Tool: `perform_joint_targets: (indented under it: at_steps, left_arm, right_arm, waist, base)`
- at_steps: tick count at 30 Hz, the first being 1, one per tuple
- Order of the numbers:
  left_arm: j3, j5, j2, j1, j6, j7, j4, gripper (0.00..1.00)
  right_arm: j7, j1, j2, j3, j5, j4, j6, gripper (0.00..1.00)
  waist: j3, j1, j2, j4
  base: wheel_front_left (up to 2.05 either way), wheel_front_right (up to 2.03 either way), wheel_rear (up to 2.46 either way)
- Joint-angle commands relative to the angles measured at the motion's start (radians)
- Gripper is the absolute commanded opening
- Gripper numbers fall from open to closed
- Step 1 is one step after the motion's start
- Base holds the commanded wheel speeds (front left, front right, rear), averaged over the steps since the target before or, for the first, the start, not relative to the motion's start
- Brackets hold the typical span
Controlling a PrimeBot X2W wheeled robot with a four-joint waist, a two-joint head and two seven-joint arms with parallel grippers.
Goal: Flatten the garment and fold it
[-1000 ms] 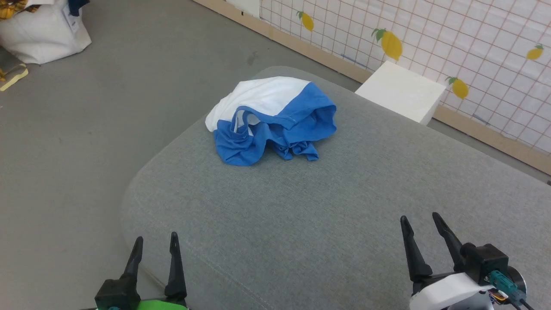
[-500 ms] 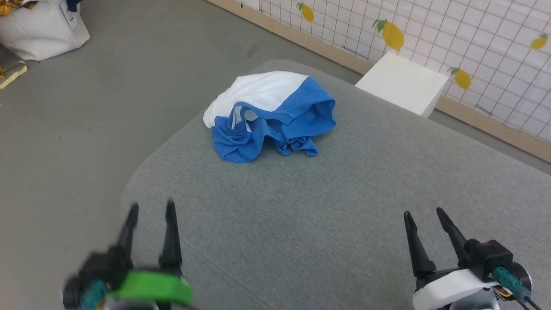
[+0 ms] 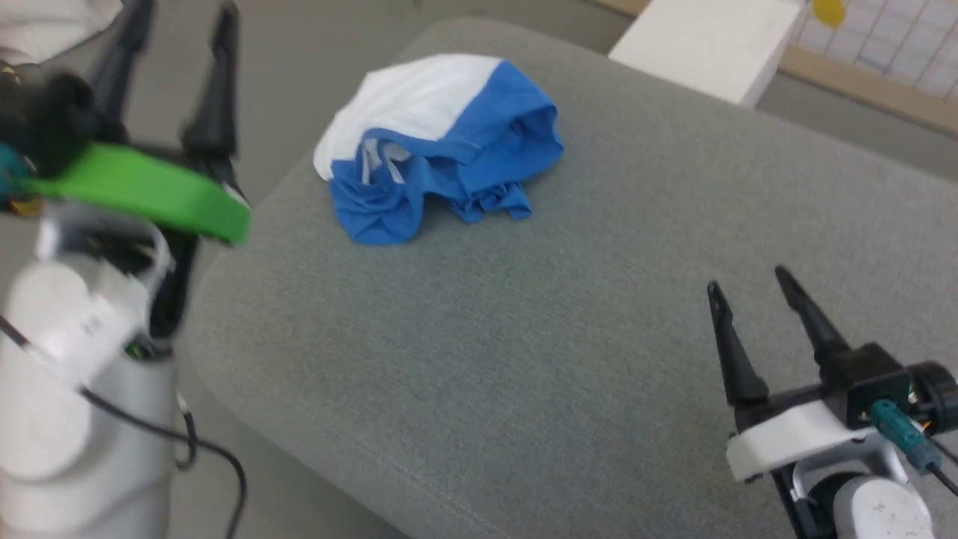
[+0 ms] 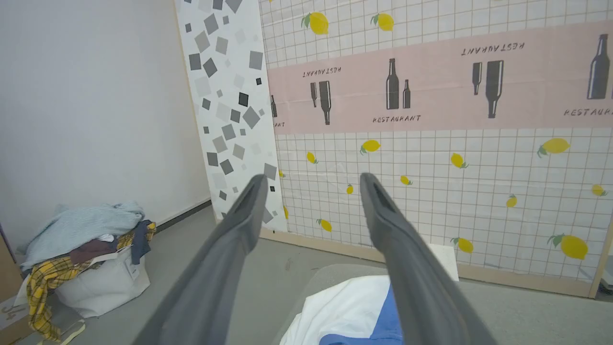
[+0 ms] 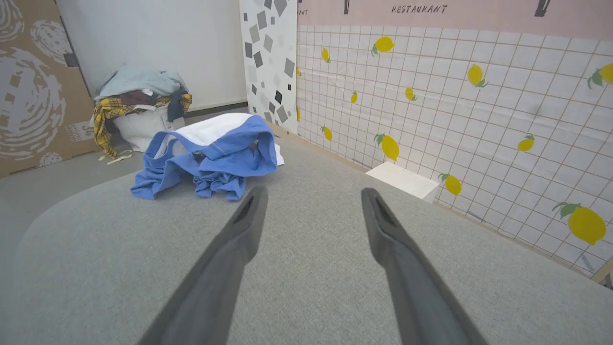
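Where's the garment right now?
In the head view the garment lies bunched at upper centre, on the gray padded surface near its far left edge. The white block sits beyond it to the right.

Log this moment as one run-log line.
garment: crumpled heap on grey cushion, untouched | left gripper: open, empty, aloft left of it | right gripper: open, empty, over bare cushion | flattening: not started

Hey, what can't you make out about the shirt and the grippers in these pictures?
Garment: head view, crumpled heap; its own folds hide how the sleeves lie.
Garment, left wrist view: cut off by the bottom edge, partly behind a finger.
Left gripper: head view, motion-blurred, one fingertip at the top edge.
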Motion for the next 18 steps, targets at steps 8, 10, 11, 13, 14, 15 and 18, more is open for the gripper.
perform_joint_targets:
  at_steps: [8, 10, 11, 13, 14, 15, 18]
  left_arm:
    - [0.028, -0.107, 0.044, -0.254, -0.018, 0.086, 0.236, 1.0]
    - [0.011, -0.116, 0.062, -0.291, -0.023, 0.109, 0.286, 1.0]
    - [0.002, -0.122, 0.069, -0.31, -0.025, 0.119, 0.311, 1.0]
    - [-0.023, -0.129, 0.097, -0.365, -0.028, 0.155, 0.39, 1.0]
    - [-0.03, -0.127, 0.103, -0.374, -0.029, 0.165, 0.406, 1.0]
    - [-0.04, -0.126, 0.112, -0.384, -0.029, 0.181, 0.426, 1.0]
    - [-0.068, -0.118, 0.141, -0.402, -0.031, 0.223, 0.472, 1.0]
  right_arm:
    - [0.069, -0.083, -0.015, 0.031, -0.047, -0.126, -0.002, 1.0]
    - [0.078, -0.097, -0.021, 0.035, -0.048, -0.144, -0.002, 1.0]
    - [0.083, -0.103, -0.024, 0.036, -0.048, -0.153, -0.002, 1.0]
    - [0.098, -0.115, -0.032, 0.036, -0.05, -0.18, -0.002, 1.0]
    - [0.1, -0.117, -0.034, 0.037, -0.05, -0.185, -0.002, 1.0]
    - [0.102, -0.121, -0.036, 0.038, -0.05, -0.19, -0.002, 1.0]
    - [0.105, -0.135, -0.038, 0.04, -0.05, -0.204, -0.002, 1.0]
  waist:
    - [0.26, 0.0, 0.0, -0.13]
    - [0.287, 0.0, 0.0, -0.151]
    - [0.301, 0.0, 0.0, -0.161]
    - [0.358, 0.0, 0.0, -0.196]
    - [0.37, 0.0, 0.0, -0.203]
    - [0.386, 0.0, 0.0, -0.212]
    - [0.424, 0.0, 0.0, -0.234]
  base:
    - [0.0, 0.0, 0.0]
    - [0.0, 0.0, 0.0]
    - [0.0, 0.0, 0.0]
    - [0.0, 0.0, 0.0]
    - [0.0, 0.0, 0.0]
    - [0.0, 0.0, 0.0]
    - [0.0, 0.0, 0.0]
